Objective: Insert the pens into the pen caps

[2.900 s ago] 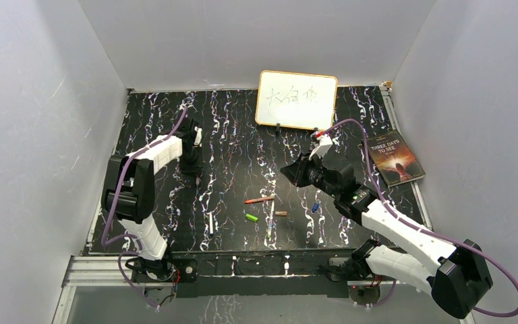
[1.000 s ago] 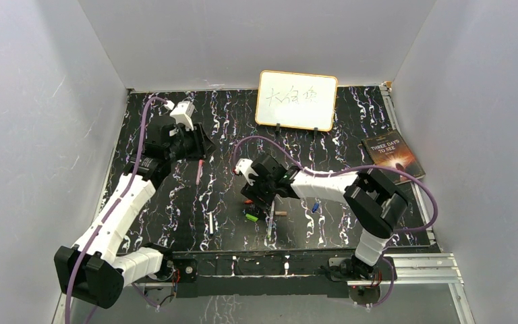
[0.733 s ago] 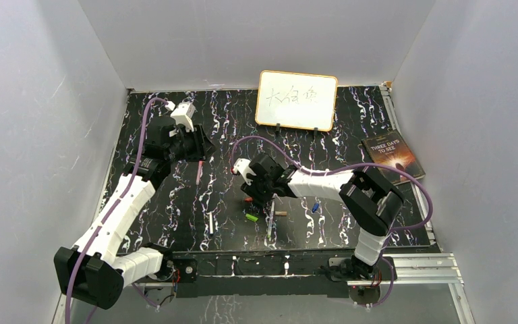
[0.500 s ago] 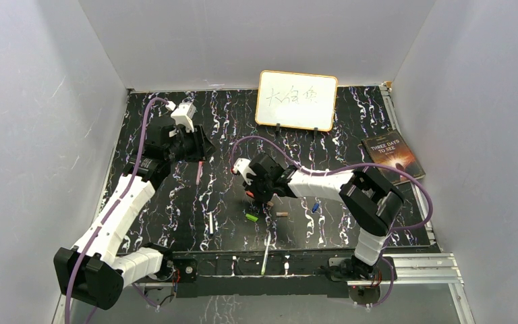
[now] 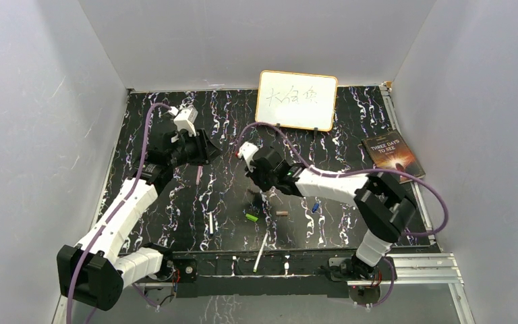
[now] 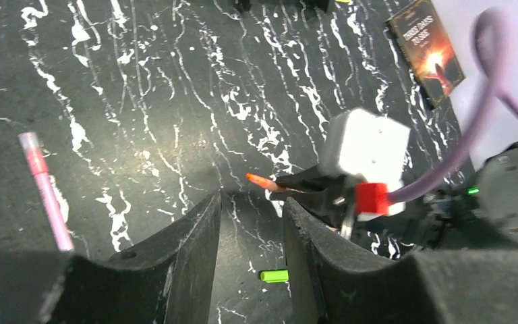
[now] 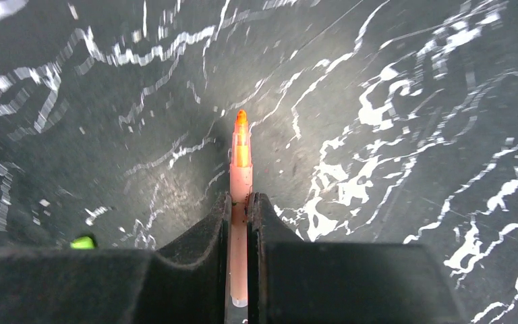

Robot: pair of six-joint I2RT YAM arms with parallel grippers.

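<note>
The right gripper (image 7: pixel 239 202) pinches the orange pen (image 7: pixel 240 158), which is now lifted off the table and nearer the whiteboard (image 5: pixel 297 99) than half a second ago. The left gripper (image 6: pixel 251 206) hangs spread, the pink pen (image 6: pixel 44 191) lying just on its side away from the whiteboard. The white pen (image 5: pixel 260 252) has slid farther from the whiteboard, beyond the green cap (image 5: pixel 251 217).

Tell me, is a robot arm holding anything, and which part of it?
The right gripper pinches the orange-red pen by the rear of its barrel, tip poking out ahead. The left gripper is open and holds nothing.
</note>
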